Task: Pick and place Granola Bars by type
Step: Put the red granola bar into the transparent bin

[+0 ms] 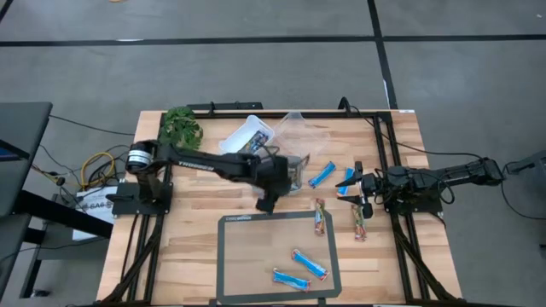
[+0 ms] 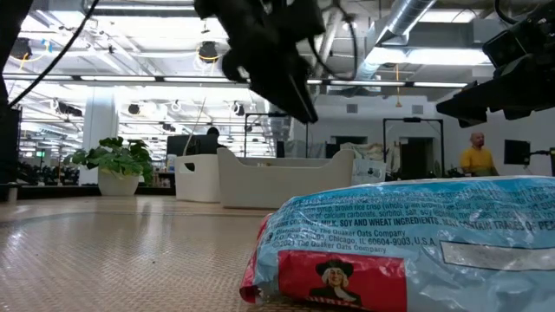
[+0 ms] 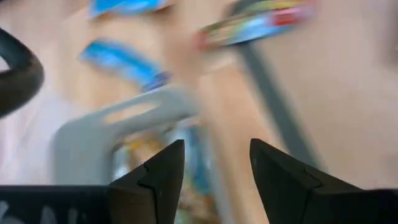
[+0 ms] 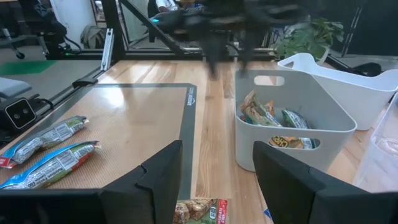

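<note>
Mostly blurred: left end effector (image 3: 214, 171) open, bars (image 3: 121, 59) smeared

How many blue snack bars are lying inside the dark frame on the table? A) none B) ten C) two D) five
C: the high view shows just two blue bars, one and another, lying side by side inside the dark frame near its front edge; the other bars lie outside it or across its edge.
</note>
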